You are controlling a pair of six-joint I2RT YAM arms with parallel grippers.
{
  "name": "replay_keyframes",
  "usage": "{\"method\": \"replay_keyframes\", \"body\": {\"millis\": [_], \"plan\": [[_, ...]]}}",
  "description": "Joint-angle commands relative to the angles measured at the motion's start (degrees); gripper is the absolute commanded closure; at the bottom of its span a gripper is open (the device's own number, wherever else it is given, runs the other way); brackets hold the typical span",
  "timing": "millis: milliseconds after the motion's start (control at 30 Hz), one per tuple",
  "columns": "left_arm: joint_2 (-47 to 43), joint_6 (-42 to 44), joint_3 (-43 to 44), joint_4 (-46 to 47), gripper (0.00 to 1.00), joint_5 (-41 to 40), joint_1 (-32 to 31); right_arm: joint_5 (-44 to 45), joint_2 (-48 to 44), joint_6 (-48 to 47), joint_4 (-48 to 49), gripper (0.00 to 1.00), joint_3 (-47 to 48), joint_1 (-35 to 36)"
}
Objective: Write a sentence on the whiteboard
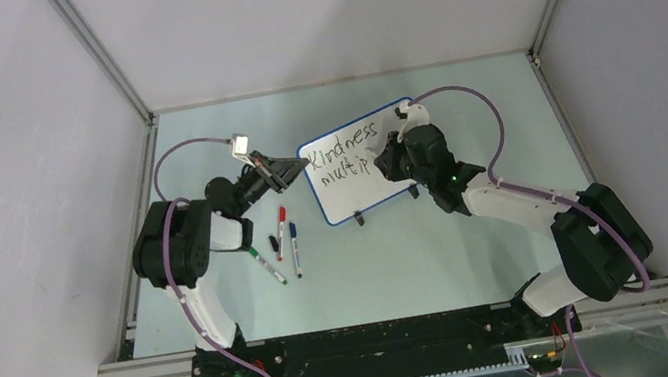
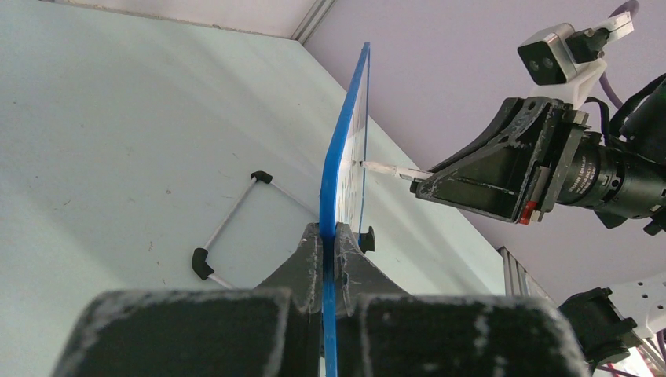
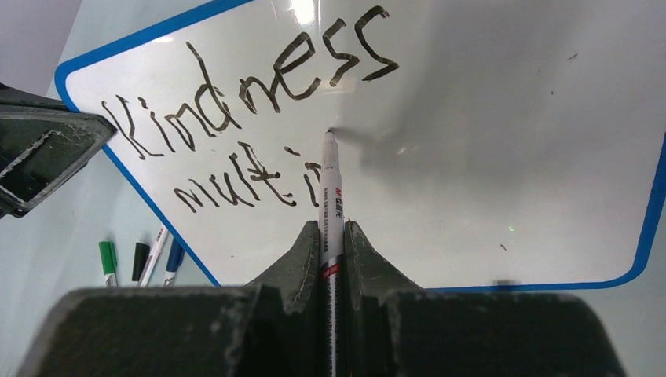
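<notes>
The whiteboard [image 1: 363, 194] stands tilted on the table, white with a blue rim. My left gripper [image 1: 299, 165] is shut on its left edge, and the left wrist view shows the rim [image 2: 339, 169] edge-on between the jaws of that gripper [image 2: 330, 234]. The sentence [image 3: 259, 94] reads "Kindness" with "multi" below it, and the top view shows "multip" [image 1: 347, 170]. My right gripper [image 3: 331, 229] is shut on a white marker [image 3: 331, 188] whose tip touches the board right of the second line. In the top view the right gripper [image 1: 388, 156] faces the board.
Loose markers lie on the table left of the board: red [image 1: 281, 227], blue [image 1: 295, 248] and green [image 1: 267, 265], with a small black cap [image 1: 274, 243] between them. The board's wire stand with black feet [image 2: 202, 264] rests behind it. Frame posts edge the table.
</notes>
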Motion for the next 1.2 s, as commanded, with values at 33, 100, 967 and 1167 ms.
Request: {"method": "replay_keyframes", "body": {"millis": [33,100,967,1167], "plan": [[-2.8,2.6,-0.2,3.1,1.00,1.0,0.2,1.0,0.8,-0.2,0.0,1.00,3.4,-0.4],[-2.8,2.6,-0.1,3.1,1.00,1.0,0.2,1.0,1.2,-0.2,-0.4,1.00,3.8,-0.5],[-3.0,2.8,-0.6,3.1,1.00,1.0,0.1,4.2,2.6,2.0,-8.2,1.00,3.8,1.7],[-3.1,2.8,-0.6,3.1,1.00,0.9,0.2,5.4,2.4,2.2,-9.6,1.00,3.6,2.6]]}}
